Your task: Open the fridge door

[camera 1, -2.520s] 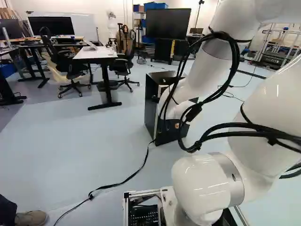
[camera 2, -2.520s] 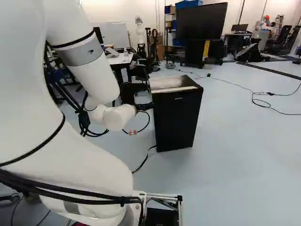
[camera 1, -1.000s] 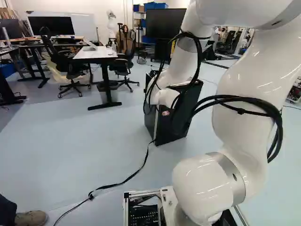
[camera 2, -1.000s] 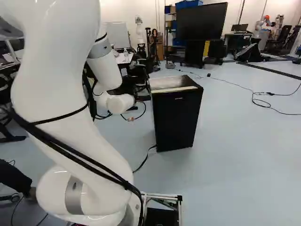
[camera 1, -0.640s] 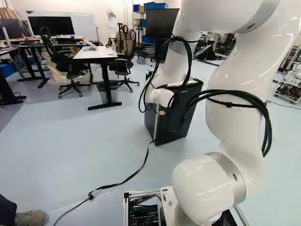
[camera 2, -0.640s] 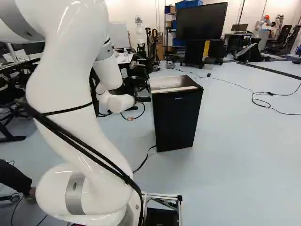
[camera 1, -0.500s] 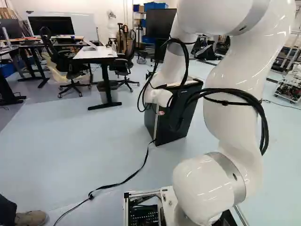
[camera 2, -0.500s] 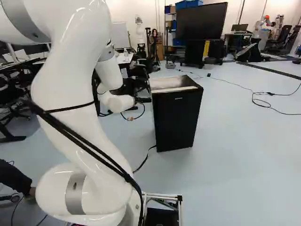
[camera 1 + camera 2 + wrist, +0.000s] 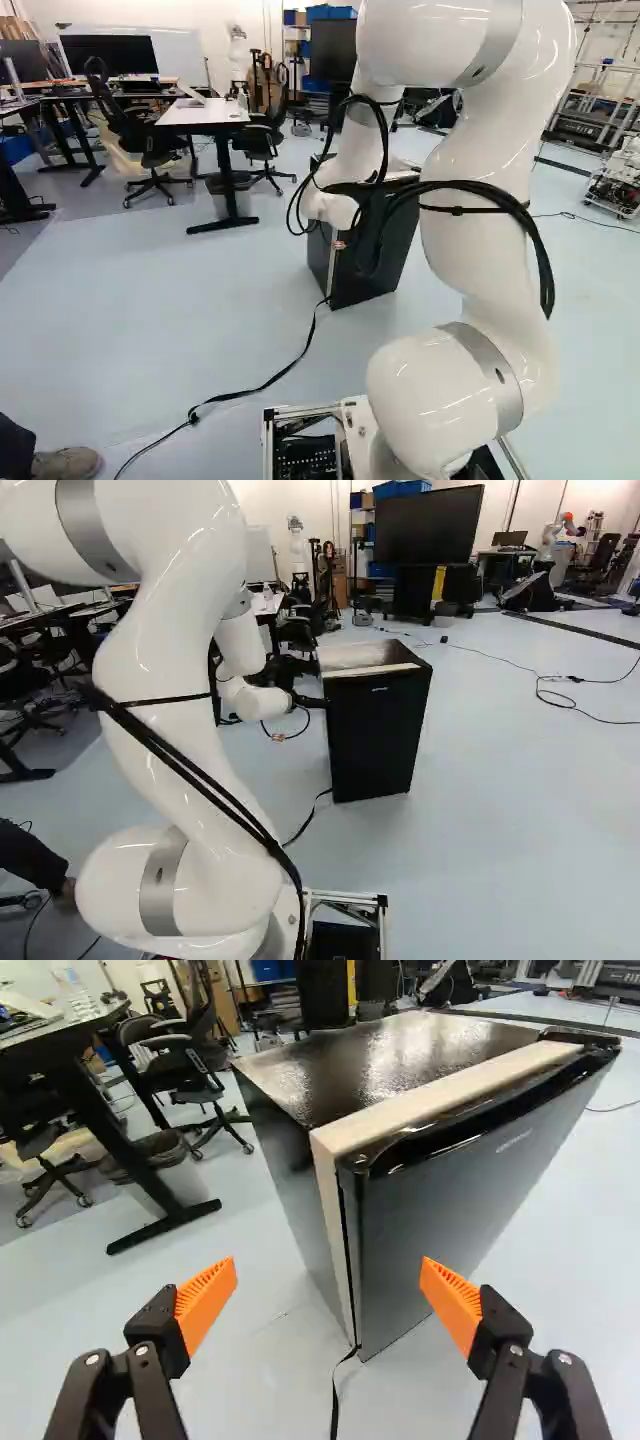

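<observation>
Here, your black two-fingered gripper (image 9: 312,702) stands wide open — orange pads (image 9: 205,1305) gripping nothing — near the left side of the black, boxy fridge (image 9: 380,1065), its flat door (image 9: 450,1200) closed.

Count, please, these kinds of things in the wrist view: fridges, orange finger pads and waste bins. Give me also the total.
Fridge: 1
Orange finger pads: 2
Waste bin: 1
Total: 4
</observation>
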Motion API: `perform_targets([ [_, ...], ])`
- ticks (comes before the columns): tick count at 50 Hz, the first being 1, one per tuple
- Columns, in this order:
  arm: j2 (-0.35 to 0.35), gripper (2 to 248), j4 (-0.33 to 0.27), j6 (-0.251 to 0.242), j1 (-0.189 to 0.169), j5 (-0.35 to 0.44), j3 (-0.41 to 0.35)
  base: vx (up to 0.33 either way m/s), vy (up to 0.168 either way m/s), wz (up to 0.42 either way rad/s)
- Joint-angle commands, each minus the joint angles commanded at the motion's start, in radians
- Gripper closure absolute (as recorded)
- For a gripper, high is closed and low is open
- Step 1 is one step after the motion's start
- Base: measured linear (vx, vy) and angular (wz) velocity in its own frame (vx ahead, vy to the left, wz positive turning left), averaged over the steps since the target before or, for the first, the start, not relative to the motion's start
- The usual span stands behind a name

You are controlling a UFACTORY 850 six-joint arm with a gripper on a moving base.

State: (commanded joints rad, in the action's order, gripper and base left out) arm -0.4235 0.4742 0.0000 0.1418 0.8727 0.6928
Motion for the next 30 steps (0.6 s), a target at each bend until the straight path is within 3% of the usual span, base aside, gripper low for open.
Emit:
perform_targets([
  [18,-0.038,3,0.124,0.0,0.002,0.012,0.027,0.0,0.0,0.0],
  [30,-0.056,3,0.172,0.0,0.007,0.022,0.051,0.0,0.0,0.0],
])
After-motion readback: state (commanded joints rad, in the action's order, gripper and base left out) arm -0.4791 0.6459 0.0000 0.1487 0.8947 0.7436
